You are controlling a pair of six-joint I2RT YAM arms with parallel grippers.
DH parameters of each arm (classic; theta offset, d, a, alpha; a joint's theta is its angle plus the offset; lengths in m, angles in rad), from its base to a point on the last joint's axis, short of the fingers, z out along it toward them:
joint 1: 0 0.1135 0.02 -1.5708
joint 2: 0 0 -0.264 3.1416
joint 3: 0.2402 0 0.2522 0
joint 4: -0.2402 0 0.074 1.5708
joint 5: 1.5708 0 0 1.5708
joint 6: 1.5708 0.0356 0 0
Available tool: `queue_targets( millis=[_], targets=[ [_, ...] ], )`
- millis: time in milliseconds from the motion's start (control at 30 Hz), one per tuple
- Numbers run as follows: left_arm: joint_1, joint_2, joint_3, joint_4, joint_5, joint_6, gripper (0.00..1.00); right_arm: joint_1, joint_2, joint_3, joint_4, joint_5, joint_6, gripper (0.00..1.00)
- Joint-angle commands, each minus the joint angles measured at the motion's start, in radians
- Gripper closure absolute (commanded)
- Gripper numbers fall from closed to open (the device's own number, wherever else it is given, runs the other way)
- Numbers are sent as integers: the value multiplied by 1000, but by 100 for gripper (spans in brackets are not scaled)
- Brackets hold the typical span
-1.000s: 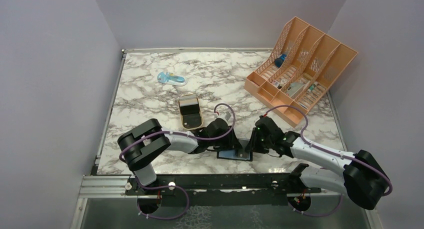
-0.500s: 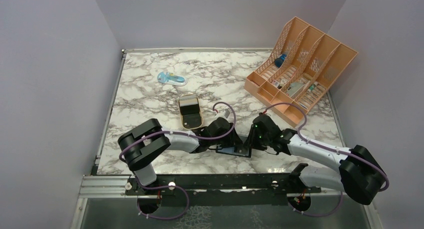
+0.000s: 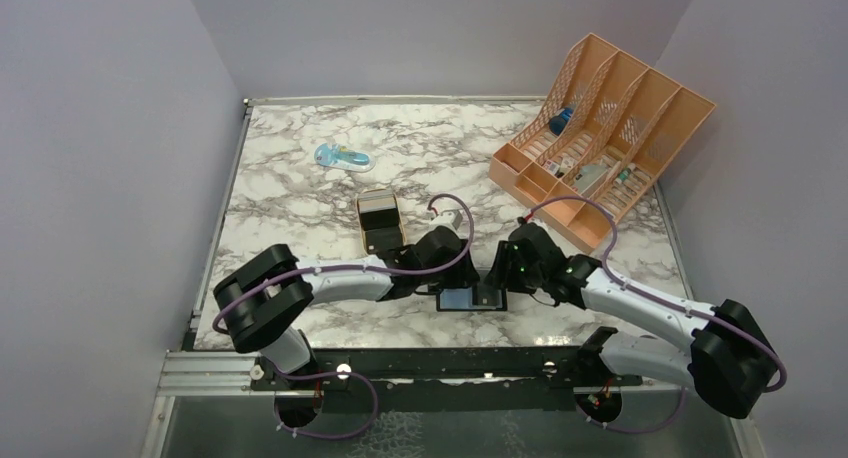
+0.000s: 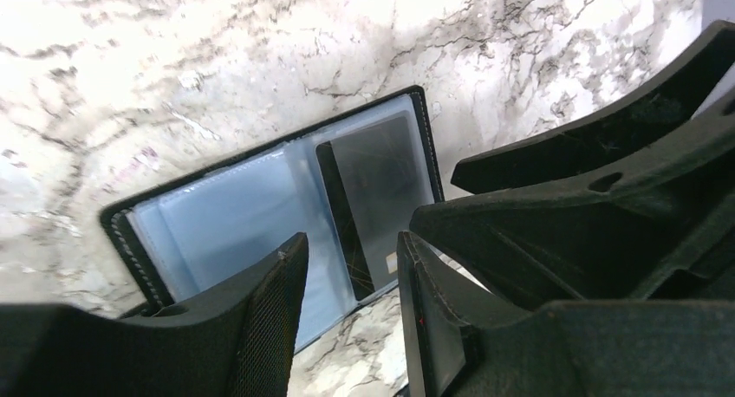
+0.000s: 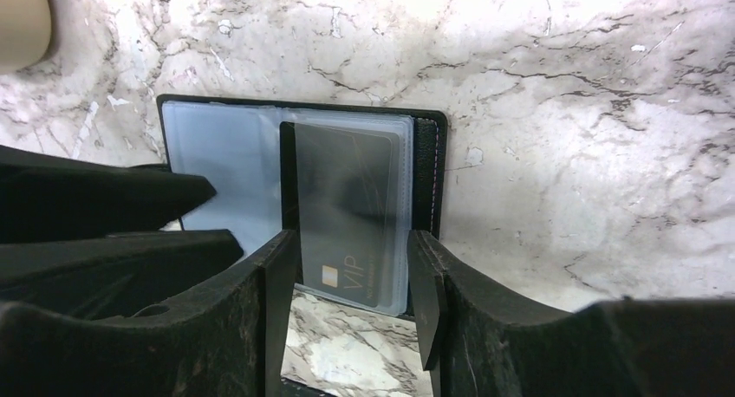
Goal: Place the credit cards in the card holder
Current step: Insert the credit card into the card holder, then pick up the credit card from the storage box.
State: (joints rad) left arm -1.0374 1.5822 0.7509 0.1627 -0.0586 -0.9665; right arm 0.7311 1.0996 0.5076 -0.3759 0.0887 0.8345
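Note:
The card holder [image 3: 462, 299] lies open and flat on the marble near the front edge, its blue-grey inner faces up. A dark grey credit card [image 5: 347, 198] marked VIP sits in its right clear sleeve and also shows in the left wrist view [image 4: 381, 185]. My right gripper [image 5: 354, 280] is open, with its fingertips on either side of the card's near end. My left gripper [image 4: 347, 271] is open over the holder's [image 4: 234, 224] near edge, by the left inner face. From above, the left gripper [image 3: 437, 278] and the right gripper [image 3: 493, 281] meet at the holder. Other cards show in the gold tin.
A gold tin [image 3: 380, 225] lies just behind the left gripper; its corner shows in the right wrist view [image 5: 22, 20]. An orange desk organiser [image 3: 600, 138] with small items stands at the back right. A blue object [image 3: 343, 158] lies at the back left.
The holder has shifted slightly away from the front edge and now lies flat and open. The right gripper has moved in over its right half. The left arm's elbow has swung left.

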Motion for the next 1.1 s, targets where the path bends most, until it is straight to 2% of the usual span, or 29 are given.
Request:
queue_targets(
  millis=[0, 100, 200, 400, 533, 667, 733, 900, 1067],
  targets=[
    [57, -74, 73, -165, -34, 212, 55, 4, 1, 49, -40, -4, -47, 47],
    [125, -90, 137, -290, -28, 364, 55, 4, -3, 55, -37, -33, -60, 44],
    [171, -112, 193, -413, -91, 502, 55, 4, -31, 52, -27, -55, -76, 41],
    [283, -103, 279, -544, -99, 794, 52, 4, -56, 57, -12, -82, -107, 41],
    [313, -85, 311, -563, -156, 1002, 51, 4, -48, 63, -9, -88, -118, 41],
    [348, -77, 328, -564, -167, 1197, 42, 4, -35, 68, -8, -93, -126, 41],
    [374, -57, 346, -572, -168, 1262, 37, 4, -31, 72, -17, -84, -127, 41],
    [435, 31, 419, -648, -101, 1429, 35, 4, -36, 75, -25, -82, -133, 41],
    [459, 77, 419, -620, -112, 1545, 35, 4, -37, 84, -36, -84, -135, 41]
  ],
)
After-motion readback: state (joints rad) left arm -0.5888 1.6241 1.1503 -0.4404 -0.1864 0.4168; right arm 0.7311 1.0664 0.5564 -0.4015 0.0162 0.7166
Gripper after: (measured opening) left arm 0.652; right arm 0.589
